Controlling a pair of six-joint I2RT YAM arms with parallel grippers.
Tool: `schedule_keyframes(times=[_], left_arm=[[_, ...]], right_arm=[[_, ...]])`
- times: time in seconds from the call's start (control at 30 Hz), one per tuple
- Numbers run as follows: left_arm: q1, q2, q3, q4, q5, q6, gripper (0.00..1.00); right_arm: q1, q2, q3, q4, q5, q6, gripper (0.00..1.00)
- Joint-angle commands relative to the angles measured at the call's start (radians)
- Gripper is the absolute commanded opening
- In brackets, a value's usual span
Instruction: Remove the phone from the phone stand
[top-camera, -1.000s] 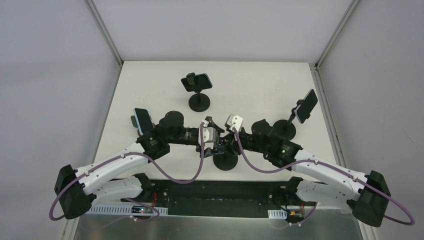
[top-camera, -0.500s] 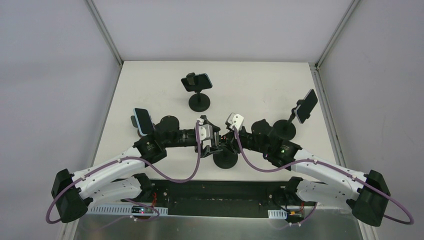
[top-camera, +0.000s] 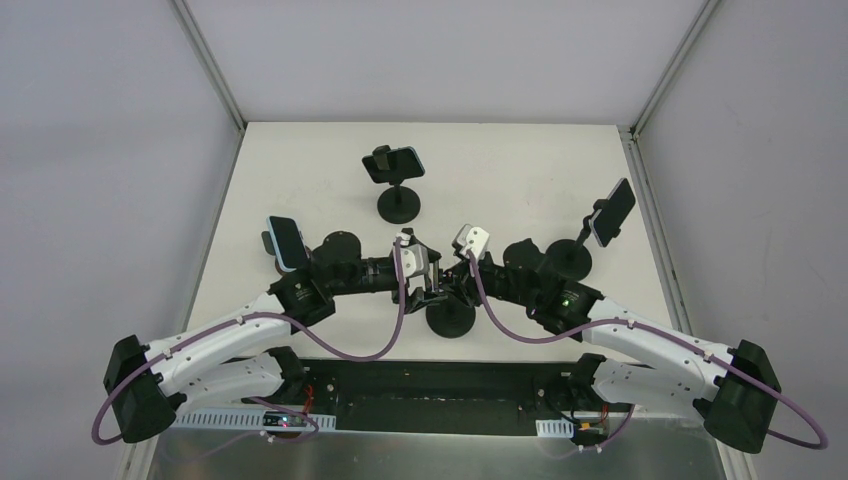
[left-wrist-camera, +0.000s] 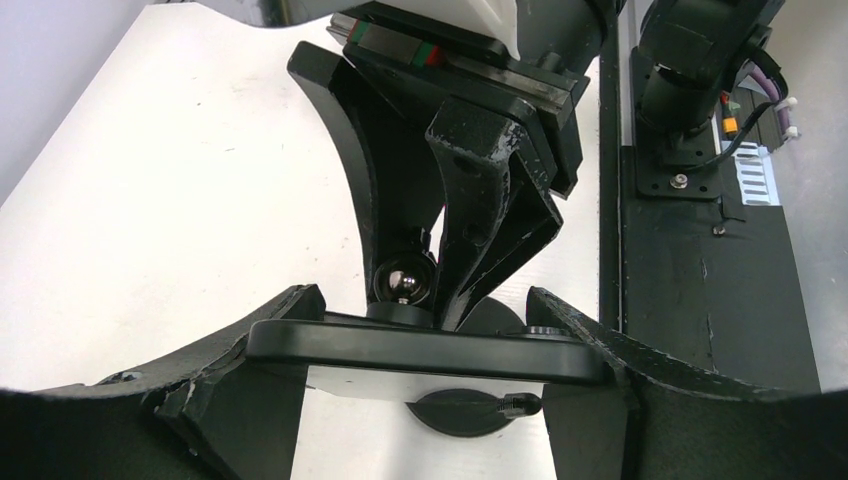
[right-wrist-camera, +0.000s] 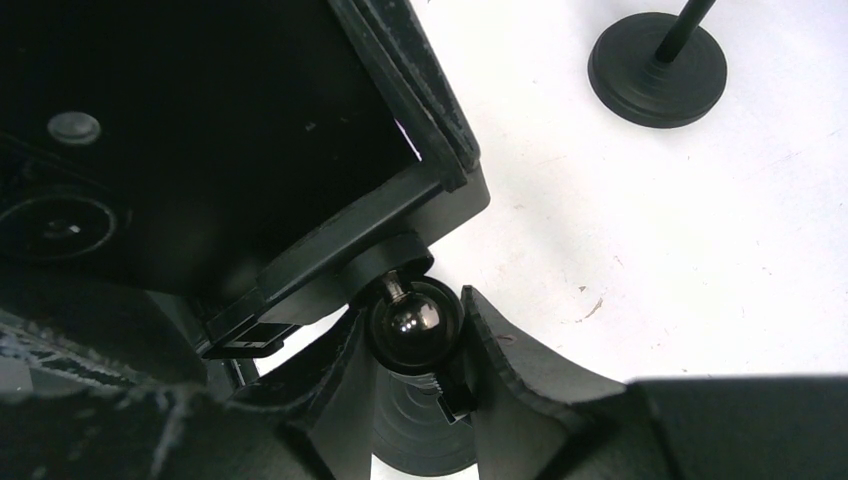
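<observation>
Since one second ago the left arm (top-camera: 230, 330) shifted slightly left; left jaws hold the flat black phone (left-wrist-camera: 420, 352), right jaws pinch the shiny ball (right-wrist-camera: 410, 318) of the black stand (top-camera: 450, 323).

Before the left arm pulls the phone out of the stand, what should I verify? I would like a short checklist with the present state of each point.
1. Left gripper holds the phone: its fingers meet both ends. Ok.
2. Right gripper steadies the stand: it is closed on the ball joint. Ok.
3. Holder has let go of the phone: the contact is hidden. Cannot tell.
4. Stand base sits flat on the table: it is partly hidden by the arms. Cannot tell.
5. Neighbouring stands are clear of the pull: all stand apart. Ok.
</observation>
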Motion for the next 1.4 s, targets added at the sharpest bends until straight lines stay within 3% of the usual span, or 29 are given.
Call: schedule_keyframes(times=[0.0, 0.27, 0.5, 1.1, 1.37], left_arm=[[-0.078, -0.031, -0.036, -0.215, 0.116, -0.159, 0.0], [-0.074, -0.067, -0.043, -0.215, -0.024, -0.143, 0.0], [-0.019, -0.03, -0.009, -0.213, -0.041, -0.113, 0.0], [0.166, 0.113, 0.169, -0.159, 0.036, -0.058, 0.0], [0.203, 0.124, 0.197, -0.156, 0.06, -0.057, 0.0]], right_arm=[[-0.067, -0.005, 0.02, 0.208, 0.308, 0.015, 0.0], [-0.062, -0.002, 0.018, 0.208, 0.288, 0.019, 0.0], [-0.06, 0.002, 0.013, 0.208, 0.258, 0.029, 0.0], [-0.032, 0.008, -0.01, 0.228, 0.226, 0.062, 0.0], [-0.028, 0.001, -0.014, 0.184, 0.114, 0.037, 0.0]])
